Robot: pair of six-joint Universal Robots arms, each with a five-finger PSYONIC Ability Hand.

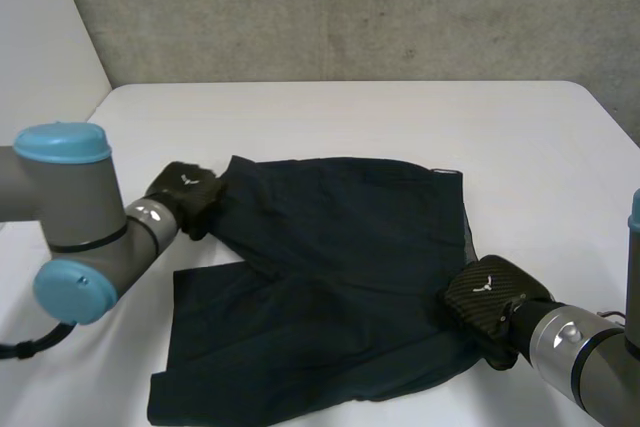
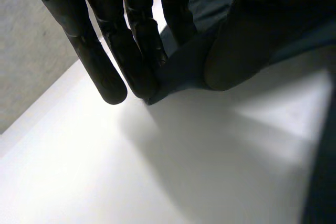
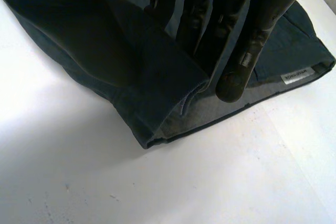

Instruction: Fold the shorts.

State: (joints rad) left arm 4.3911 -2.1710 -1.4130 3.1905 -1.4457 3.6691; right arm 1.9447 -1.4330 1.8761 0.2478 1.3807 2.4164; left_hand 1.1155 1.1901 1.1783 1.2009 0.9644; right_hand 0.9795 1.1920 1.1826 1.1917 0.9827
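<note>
Dark navy shorts [image 1: 340,287] lie on the white table [image 1: 350,117], partly folded over themselves. My left hand [image 1: 185,192] is at the far left corner of the cloth. In the left wrist view its fingers [image 2: 110,51] pinch that corner [image 2: 184,66] against the thumb and hold it a little off the table. My right hand [image 1: 490,297] is at the shorts' right edge, by the waistband. In the right wrist view its fingers [image 3: 247,40] and thumb close on a turned-over fold of the waistband [image 3: 157,93], with a white label [image 3: 298,75] beside the fingertips.
The table's far edge meets a grey concrete wall [image 1: 350,7]. Bare white tabletop lies beyond the shorts and to their right [image 1: 560,177]. My left arm's elbow [image 1: 70,237] hangs over the table's near left part.
</note>
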